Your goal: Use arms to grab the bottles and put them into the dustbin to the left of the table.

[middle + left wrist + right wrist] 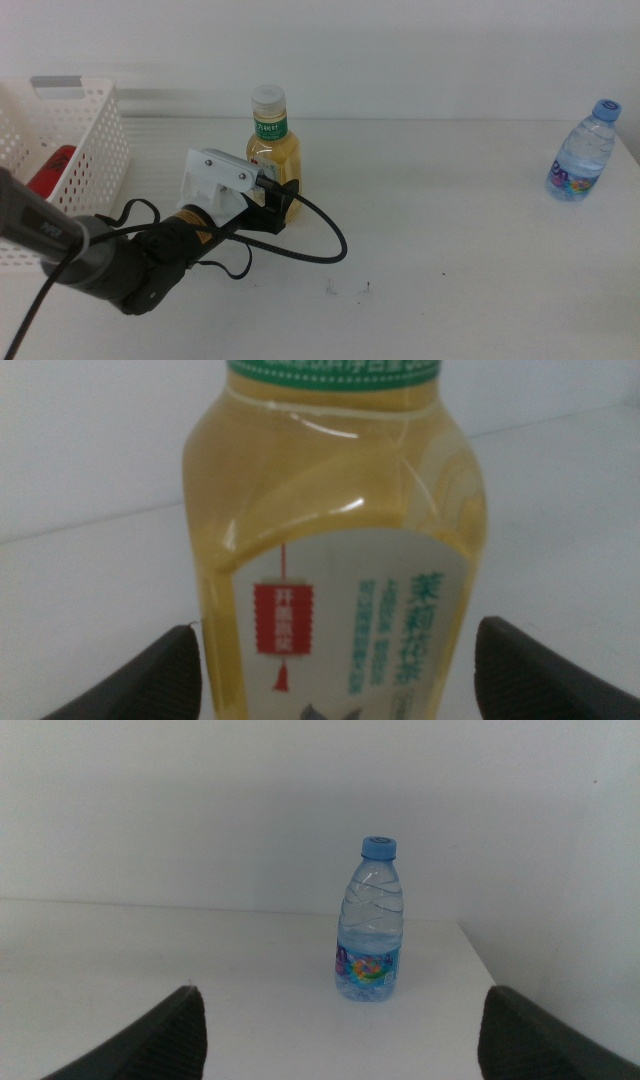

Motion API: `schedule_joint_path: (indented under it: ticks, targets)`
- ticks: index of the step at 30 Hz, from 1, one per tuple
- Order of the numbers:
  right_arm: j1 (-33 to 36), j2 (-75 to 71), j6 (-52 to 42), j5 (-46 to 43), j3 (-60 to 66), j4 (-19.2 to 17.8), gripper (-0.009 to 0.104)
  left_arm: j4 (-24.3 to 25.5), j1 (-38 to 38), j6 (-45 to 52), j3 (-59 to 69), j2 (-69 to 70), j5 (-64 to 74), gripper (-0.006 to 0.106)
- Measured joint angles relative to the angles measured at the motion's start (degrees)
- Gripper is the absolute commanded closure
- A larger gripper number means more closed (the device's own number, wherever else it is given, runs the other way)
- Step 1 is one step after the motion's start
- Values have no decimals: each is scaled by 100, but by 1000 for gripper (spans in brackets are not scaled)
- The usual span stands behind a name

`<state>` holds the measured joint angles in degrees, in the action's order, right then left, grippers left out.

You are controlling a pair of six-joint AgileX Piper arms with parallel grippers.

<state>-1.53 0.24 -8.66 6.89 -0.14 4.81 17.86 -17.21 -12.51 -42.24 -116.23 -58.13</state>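
Note:
A yellow tea bottle (272, 148) with a white cap stands upright at the middle of the table. My left gripper (284, 207) is open around its base, one jaw on each side. In the left wrist view the tea bottle (330, 550) fills the gap between the jaws of the left gripper (340, 675). A small clear water bottle (583, 152) with a blue cap stands at the far right. My right gripper (340, 1040) is open and empty, facing the water bottle (368, 925) from a distance. The white dustbin (95, 140) sits at the left with a red can (50, 170) inside.
A black cable (325, 235) loops from the left arm over the table in front of the tea bottle. A few dark specks (345, 290) mark the tabletop near the front. The table's right edge runs just beyond the water bottle.

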Motion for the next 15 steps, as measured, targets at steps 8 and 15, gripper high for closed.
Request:
schedule_joint_path:
  ticks: [8, 15]
  targets:
    - [0, 0, 0, 0, 0, 0, 3, 3, 0, -35, -424, -273, 0, 7]
    - [0, 0, 0, 0, 0, 0, 3, 3, 0, -77, -840, -523, 0, 7]
